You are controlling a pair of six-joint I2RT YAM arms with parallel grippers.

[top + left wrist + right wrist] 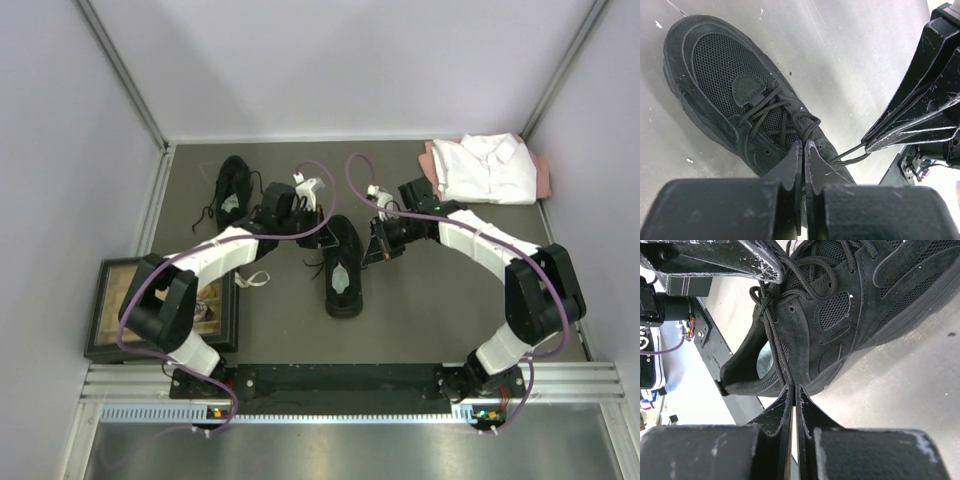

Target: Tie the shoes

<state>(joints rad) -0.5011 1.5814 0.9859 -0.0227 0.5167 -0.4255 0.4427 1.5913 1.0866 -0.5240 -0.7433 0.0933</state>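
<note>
closed fingertips of the left gripper are seen pinched on a lace over the centre shoe, which lies mid-table between the arms; the right gripper is likewise shut on the lace. the second shoe lies at far left. strands should be drawn apart evenly and low so the knot seats snugly; whether a loop is held cannot be told.
</note>
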